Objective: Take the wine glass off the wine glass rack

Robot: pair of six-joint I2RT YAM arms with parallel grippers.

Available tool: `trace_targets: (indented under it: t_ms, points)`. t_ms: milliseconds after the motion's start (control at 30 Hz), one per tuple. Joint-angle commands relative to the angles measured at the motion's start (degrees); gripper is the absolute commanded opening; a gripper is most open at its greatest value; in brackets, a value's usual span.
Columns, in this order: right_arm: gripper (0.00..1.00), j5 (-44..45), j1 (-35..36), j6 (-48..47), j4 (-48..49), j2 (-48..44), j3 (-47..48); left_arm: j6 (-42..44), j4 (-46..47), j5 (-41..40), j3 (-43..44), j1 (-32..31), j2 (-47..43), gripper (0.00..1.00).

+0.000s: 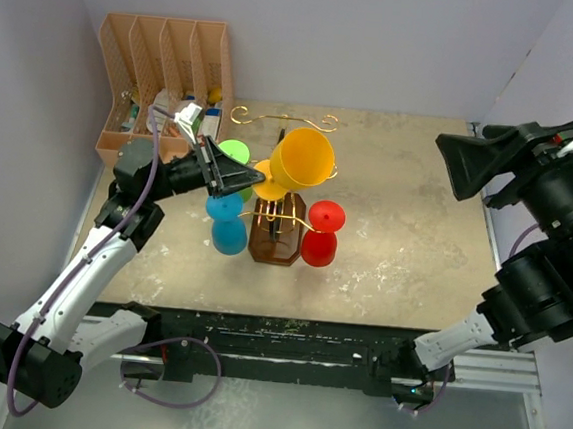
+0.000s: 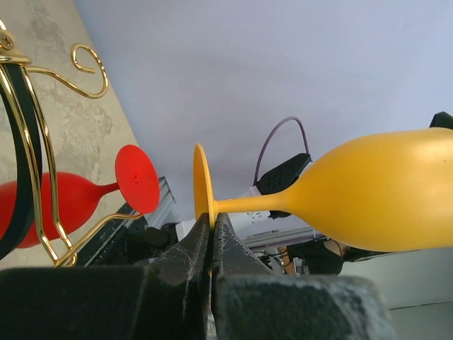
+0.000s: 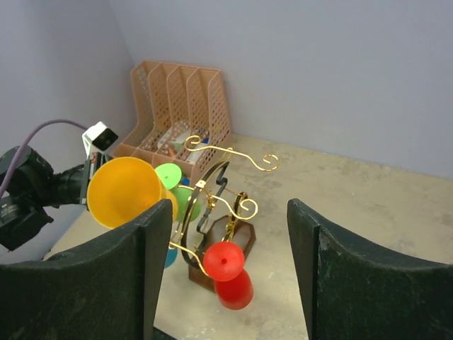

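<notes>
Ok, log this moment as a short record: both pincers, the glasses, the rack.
left pincer: shut on the foot of the yellow glass
yellow glass: held sideways, up by the top of the rack
right pincer: open, empty, off to the right
rack: upright on the table; red glass, blue glass and green glass hang on it
file organiser: back left corner

Your tally, kind by kind
You have four in all: one yellow wine glass [image 1: 303, 158], one green wine glass [image 1: 235, 152], one blue wine glass [image 1: 230, 234], one red wine glass [image 1: 320, 242]; one wine glass rack [image 1: 264, 243]; one file organiser [image 1: 164, 63].
</notes>
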Motion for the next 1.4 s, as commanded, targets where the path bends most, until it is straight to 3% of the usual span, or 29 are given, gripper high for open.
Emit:
trace_targets:
  t_ms: [0, 67, 133, 200, 233, 300, 333, 400, 467, 600, 800, 933, 1033, 1133, 1367]
  points:
    - [0.70, 0.91, 0.55, 9.22, -10.41, -2.89, -5.88, 4.23, 0.49, 0.43, 1.76, -0.29, -1.36, 0.00]
    - [0.71, -3.47, -1.55, 19.75, -24.18, -3.55, -8.80, 4.21, 0.10, 0.02, 1.36, -0.35, -2.12, 0.00]
    - [0.72, -7.27, -8.76, 20.36, -24.76, -1.75, -8.66, 4.21, -0.54, -0.27, 1.10, -0.30, -3.15, 0.00]
    - [0.80, -10.97, -15.57, 16.63, -21.09, 0.09, -8.21, 4.37, -1.44, -0.77, 0.86, -0.30, -4.39, 0.00]
    - [0.83, -12.75, -18.99, 19.01, -26.38, 0.93, -6.58, 4.58, -1.99, -0.98, 0.97, -0.36, -5.01, 0.00]
    - [0.86, -18.17, -25.81, 33.03, -46.29, 2.92, -0.46, 5.16, -3.19, -1.19, 1.37, -0.32, -5.77, 0.00]
    - [0.86, -20.78, -31.71, 40.99, -51.89, 4.14, 1.88, 5.38, -3.75, -1.20, 1.65, -0.32, -5.86, 0.00]
    - [0.90, -24.45, -42.67, 48.12, -59.66, 6.81, 5.05, 5.51, -4.13, -1.08, 1.95, -0.30, -6.02, 0.00]
    - [0.92, -27.62, -48.81, 58.08, -68.61, 8.11, 8.96, 5.22, -4.06, -1.05, 2.02, -0.33, -6.22, 0.00]
    - [0.83, -38.49, -57.07, 78.45, -91.88, 12.22, 23.14, 5.10, -3.20, -0.83, 2.04, -0.34, -5.60, 0.00]
    - [0.52, -61.23, -61.34, 98.60, -116.08, 11.78, 25.65, 5.80, -2.67, 0.01, 2.54, -0.37, -3.90, 0.00]
    - [0.39, -79.19, -61.50, 106.09, -119.11, 6.43, 16.73, 6.06, -2.51, 0.20, 2.58, -0.32, -3.34, 0.00]
    - [0.39, -89.42, -61.50, 109.22, -118.08, 2.84, 9.52, 6.41, -2.65, 0.25, 2.53, -0.29, -2.97, 0.00]
    - [0.40, -93.49, -61.43, 110.08, -117.87, 1.39, 5.81, 6.61, -2.62, 0.39, 2.58, -0.35, -2.64, 0.00]
    - [0.41, -92.73, -61.50, 109.99, -117.62, 1.29, 1.73, 6.57, -2.41, 0.55, 2.51, -0.34, -2.64, 0.00]
